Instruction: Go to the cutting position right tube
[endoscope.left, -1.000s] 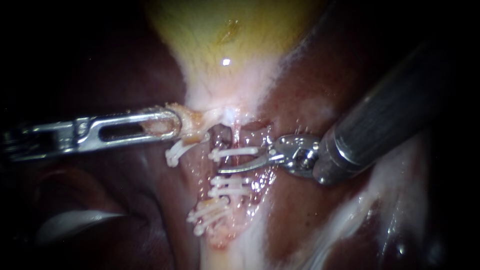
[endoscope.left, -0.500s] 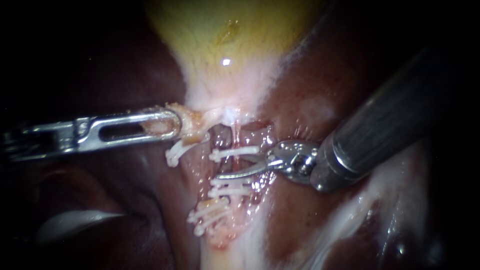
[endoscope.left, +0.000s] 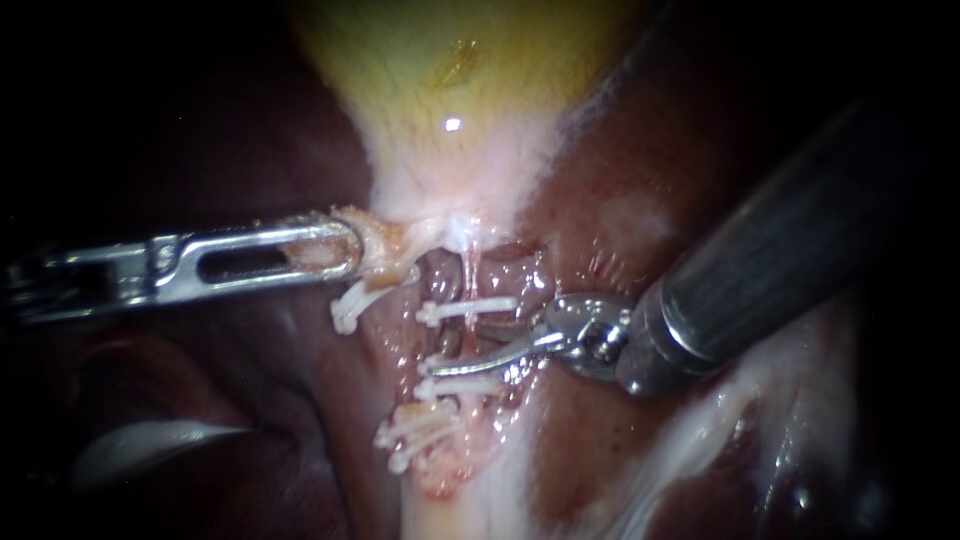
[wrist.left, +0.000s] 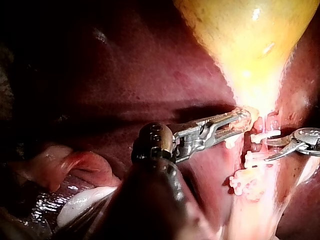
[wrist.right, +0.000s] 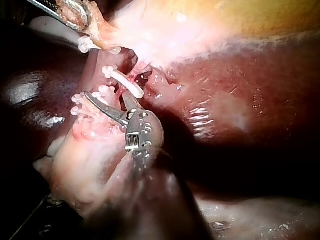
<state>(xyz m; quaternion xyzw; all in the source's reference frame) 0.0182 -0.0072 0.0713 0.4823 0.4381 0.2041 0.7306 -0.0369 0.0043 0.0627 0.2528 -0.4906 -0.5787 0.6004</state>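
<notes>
Right instrument (endoscope.left: 455, 347) dropped nearer the lower clips (endoscope.left: 460, 385).

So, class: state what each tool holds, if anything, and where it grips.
Left tool grips the tissue stub at the narrow end of the gallbladder. Right tool holds nothing; jaws open.

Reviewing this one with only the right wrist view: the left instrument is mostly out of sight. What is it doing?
Observer: In the endoscope view the left instrument has its jaws shut on a flap of tissue at the narrow end of the gallbladder.
Operator: Anything near its shaft?
Observer: The left wrist view shows a pink fold of tissue lying beside it.
</notes>
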